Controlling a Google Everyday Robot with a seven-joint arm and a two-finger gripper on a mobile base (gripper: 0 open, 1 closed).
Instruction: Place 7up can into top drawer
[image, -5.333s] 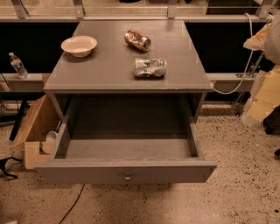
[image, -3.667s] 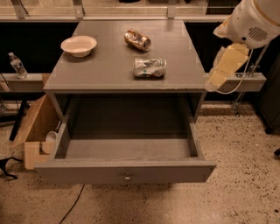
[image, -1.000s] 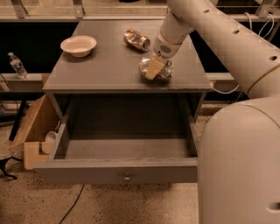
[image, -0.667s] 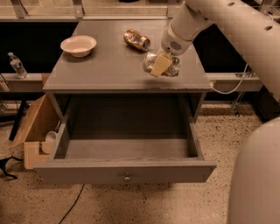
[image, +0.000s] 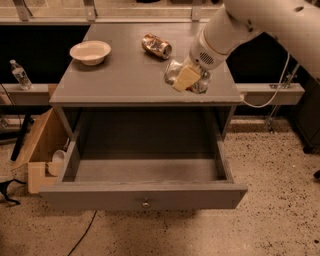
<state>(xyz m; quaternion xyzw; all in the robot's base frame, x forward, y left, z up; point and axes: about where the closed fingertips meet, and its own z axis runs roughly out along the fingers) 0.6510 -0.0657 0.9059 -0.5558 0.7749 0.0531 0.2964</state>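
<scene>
Gripper: the gripper (image: 189, 80) was at the right-front part of the cabinet top (image: 120, 75), at the end of the white arm (image: 260, 20) reaching in from upper right.
Grip state: fingers appeared clamped on the 7up can (image: 172, 71); one tan finger pad (image: 184, 80) lay across the can's middle, w/ crumpled silver showing either side.
Task obj.: the can was in the gripper, over the right-front part of the cabinet top; whether it was clear of the top or touching it could not be told.
Top drawer: the top drawer (image: 145, 171) was pulled fully out, nothing visible inside, knob (image: 146, 203) centred on the front panel.
Step in hand (judged): carry the can off the top & down into the drawer.
How to do it well: lift enough to clear the top's front edge, bring the can forward over the drawer's middle, lower before letting go. The can was dented, so the grip may be uneven; slow travel advised. Keep the wrist off the drawer's right wall.
Other objs.: a white bowl (image: 90, 52) at left rear of the top; a brown-orange can (image: 156, 46) on its side near the back, well apart from the gripper.
Surface: matte grey wood, flat.
Room: speckled terrazzo floor (image: 270, 200); cardboard box (image: 37, 145) left of the cabinet; water bottle (image: 20, 75) on a ledge at far left; a cable (image: 82, 235) on the floor.
</scene>
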